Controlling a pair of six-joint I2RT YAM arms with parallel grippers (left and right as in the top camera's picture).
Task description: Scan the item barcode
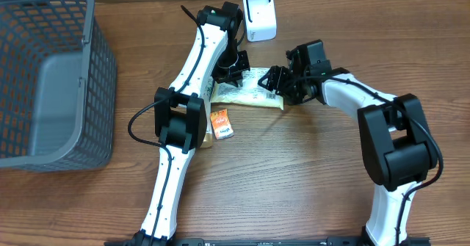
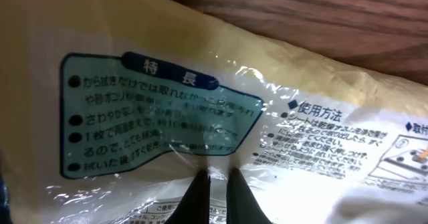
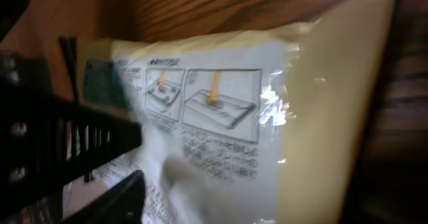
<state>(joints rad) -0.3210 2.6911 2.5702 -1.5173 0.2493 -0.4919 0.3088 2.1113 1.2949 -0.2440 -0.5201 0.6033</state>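
Wood table [image 1: 294, 180], basket [image 1: 103, 77] at left edge, packet [image 1: 257, 97] centred.

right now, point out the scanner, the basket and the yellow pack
scanner [image 1: 261, 15], overhead view, its white front face
basket [image 1: 105, 77], overhead view, its right mesh wall
yellow pack [image 2: 221, 117], left wrist view, its printed face

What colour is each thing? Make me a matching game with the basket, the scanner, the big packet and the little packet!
Things:
1. basket
2. scanner
3. big packet
4. little packet

Colours:
A. orange
B. grey
C. white
D. pale yellow

Right pairs: 1-B, 2-C, 3-D, 4-A
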